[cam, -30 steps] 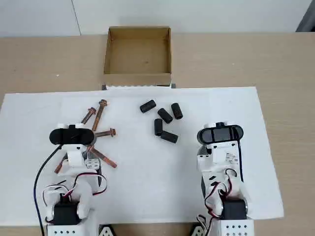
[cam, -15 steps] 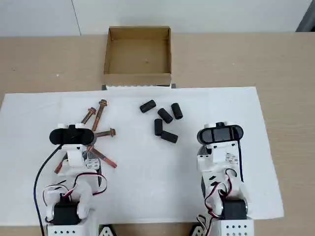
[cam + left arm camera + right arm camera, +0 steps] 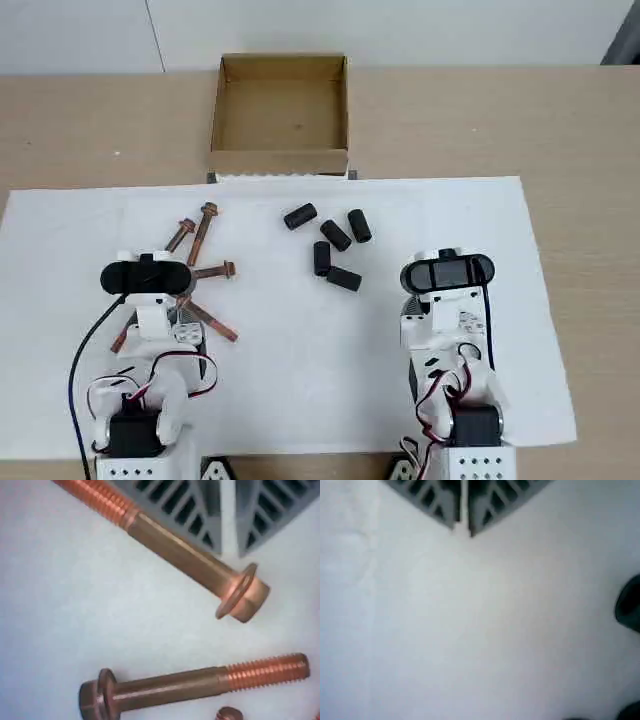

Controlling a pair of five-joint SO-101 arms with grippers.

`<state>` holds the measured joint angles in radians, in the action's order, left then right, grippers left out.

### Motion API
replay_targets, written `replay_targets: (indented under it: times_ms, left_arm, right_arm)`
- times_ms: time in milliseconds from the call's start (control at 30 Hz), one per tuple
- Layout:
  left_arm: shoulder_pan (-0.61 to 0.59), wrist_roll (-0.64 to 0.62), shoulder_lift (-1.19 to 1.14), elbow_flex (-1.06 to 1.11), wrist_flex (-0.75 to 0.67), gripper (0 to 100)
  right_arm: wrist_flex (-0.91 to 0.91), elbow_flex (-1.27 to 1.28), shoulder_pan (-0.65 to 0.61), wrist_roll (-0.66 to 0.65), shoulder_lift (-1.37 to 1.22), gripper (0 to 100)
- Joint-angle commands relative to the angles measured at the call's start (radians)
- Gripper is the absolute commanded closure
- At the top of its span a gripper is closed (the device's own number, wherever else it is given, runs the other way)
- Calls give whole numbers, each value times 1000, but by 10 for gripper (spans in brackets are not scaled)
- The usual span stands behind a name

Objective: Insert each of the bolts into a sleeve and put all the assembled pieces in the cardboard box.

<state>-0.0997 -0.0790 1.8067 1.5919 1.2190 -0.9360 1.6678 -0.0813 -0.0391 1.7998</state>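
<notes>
The left end effector, closed to a thin slit and holding nothing, hangs over the copper bolts. The right end effector, likewise closed and empty, sits near the black sleeves. The cardboard box stands on the surface beyond the white sheet.

Copper bolts, black sleeves loose — box beyond.

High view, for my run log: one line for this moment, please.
bolts: loose on paper | sleeves: loose, unassembled | cardboard box: no assemblies | left claw: shut | right claw: shut
</notes>
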Motion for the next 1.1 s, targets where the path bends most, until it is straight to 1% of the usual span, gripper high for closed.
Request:
replay_targets:
  times_ms: [0, 633, 767, 900, 1067]
  left_arm:
    - [3, -3, 9, -5, -2, 994]
    - [5, 2, 9, -5, -5, 993]
    - [78, 3, 9, -7, -29, 993]
    - [52, 12, 6, -122, -34, 993]
    - [52, 37, 2, -275, -21, 994]
  right_arm:
    - [19, 15, 7, -9, 13, 995]
    - [19, 15, 7, -9, 13, 995]
    - [19, 15, 7, -9, 13, 995]
    - [19, 15, 7, -9, 13, 995]
    - [19, 15, 7, -9, 13, 995]
